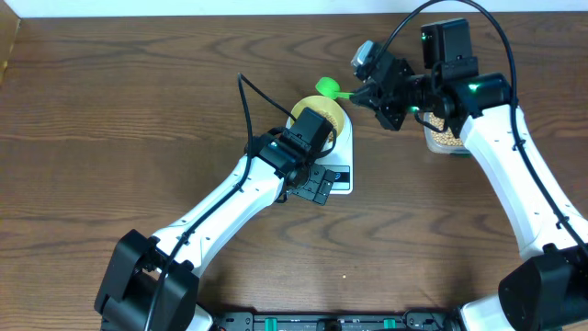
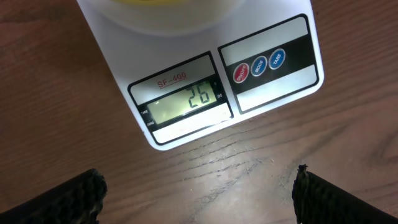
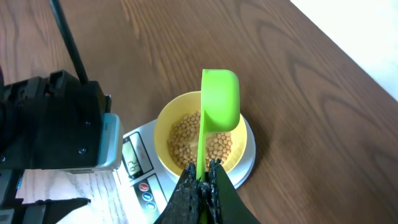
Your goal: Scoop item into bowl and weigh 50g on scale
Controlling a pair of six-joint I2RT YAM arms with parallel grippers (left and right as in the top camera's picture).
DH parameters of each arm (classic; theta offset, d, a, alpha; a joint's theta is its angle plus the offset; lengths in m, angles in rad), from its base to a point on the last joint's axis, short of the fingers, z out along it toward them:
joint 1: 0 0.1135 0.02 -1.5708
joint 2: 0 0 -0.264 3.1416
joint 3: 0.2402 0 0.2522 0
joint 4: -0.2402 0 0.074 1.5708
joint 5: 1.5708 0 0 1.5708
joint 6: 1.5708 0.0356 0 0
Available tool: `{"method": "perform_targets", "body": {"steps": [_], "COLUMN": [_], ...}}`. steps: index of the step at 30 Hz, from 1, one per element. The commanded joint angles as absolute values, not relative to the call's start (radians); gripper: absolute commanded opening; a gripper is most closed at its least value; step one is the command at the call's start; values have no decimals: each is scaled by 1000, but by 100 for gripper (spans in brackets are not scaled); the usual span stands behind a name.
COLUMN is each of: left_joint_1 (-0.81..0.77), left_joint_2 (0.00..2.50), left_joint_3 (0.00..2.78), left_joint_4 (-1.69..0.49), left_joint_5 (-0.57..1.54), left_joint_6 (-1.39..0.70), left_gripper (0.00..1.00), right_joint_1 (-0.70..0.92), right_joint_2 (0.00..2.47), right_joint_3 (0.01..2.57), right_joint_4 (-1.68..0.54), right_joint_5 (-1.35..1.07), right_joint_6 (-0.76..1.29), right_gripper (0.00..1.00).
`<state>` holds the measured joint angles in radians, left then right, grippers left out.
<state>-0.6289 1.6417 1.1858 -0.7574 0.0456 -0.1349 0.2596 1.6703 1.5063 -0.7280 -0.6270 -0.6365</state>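
Observation:
The white scale [image 1: 338, 173] stands mid-table and its display [image 2: 186, 99] reads 26. On its platform sits the yellow bowl [image 3: 163, 124], with tan beans [image 3: 186, 134] covering its bottom. My right gripper [image 3: 202, 177] is shut on the handle of a green scoop [image 3: 221, 99], which hangs over the bowl's right half with its back towards the camera, so its contents are hidden. Low over the wood just in front of the scale's display end, my left gripper [image 2: 198, 186] is open and empty. In the overhead view the left wrist covers much of the bowl [image 1: 338, 118].
A clear tub of beans [image 1: 443, 138] stands right of the scale, partly under the right arm. The left arm's wrist [image 3: 56, 124] sits close to the bowl's left side. The scale's red and blue buttons [image 2: 258, 66] face my left gripper.

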Motion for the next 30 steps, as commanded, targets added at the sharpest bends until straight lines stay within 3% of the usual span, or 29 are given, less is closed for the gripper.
{"method": "perform_targets", "body": {"steps": [1, 18, 30], "left_joint_1": [-630, -630, -630], "left_joint_2": [1644, 1644, 1644], "left_joint_3": [1184, 1184, 1184], "left_joint_4": [-758, -758, -758], "left_joint_5": [33, 33, 33], "left_joint_6": [-144, -144, -144], "left_gripper": [98, 98, 98], "right_joint_1": [278, 275, 198], "right_joint_2": [1655, 1655, 1655], "right_joint_3": [1526, 1526, 1526], "right_joint_4": [-725, -711, -651], "right_joint_5": [-626, -541, -541], "right_joint_6": [-699, -695, -488], "right_gripper": [1, 1, 1]}}
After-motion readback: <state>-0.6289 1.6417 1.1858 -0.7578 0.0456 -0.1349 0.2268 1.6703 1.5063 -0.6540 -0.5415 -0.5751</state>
